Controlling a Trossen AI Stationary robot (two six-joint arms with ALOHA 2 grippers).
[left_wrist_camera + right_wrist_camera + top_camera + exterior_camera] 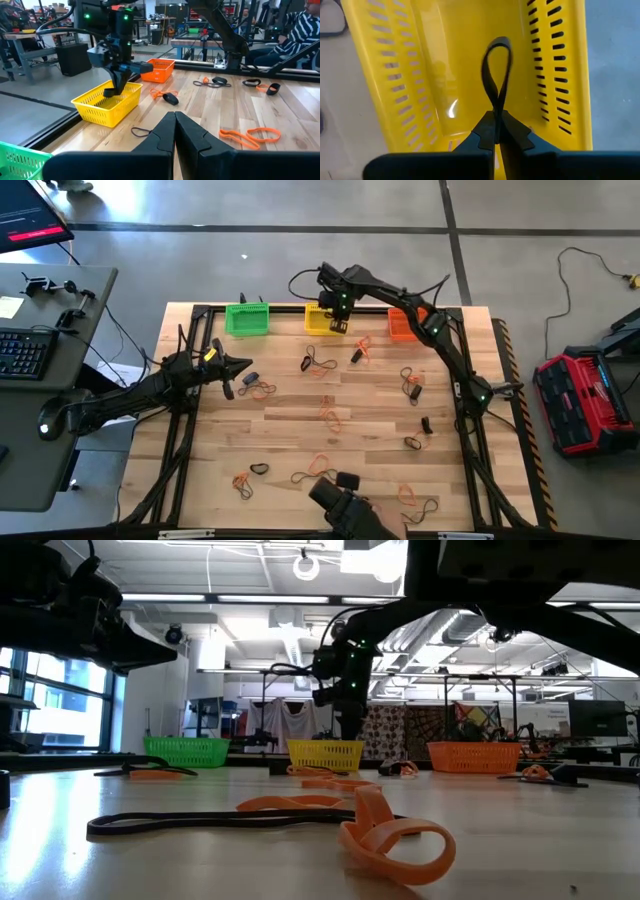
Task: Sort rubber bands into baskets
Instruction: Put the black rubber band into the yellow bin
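Yellow basket (445, 75) is right under my right claw (496, 131), which is pinching one black rubber band (497, 75) so the loop dangles over the basket's bare floor. Nothing else shows in there yet, so I'd say this one isn't dropped.

My left claw (175, 125) is pressed together with nothing in it, parked over the left side of the desk (380, 435) near an orange band (262, 390).

Progress-wise, I reckon we're early. Plenty of orange and dark bands are scattered all over the desk: a bunch in the middle, a few near the orange basket (401, 326), and more along the near edge. The green basket (246, 319) sits in the far row with the other two, and I can't tell if anything's inside it or the orange one. So lots left to sort.
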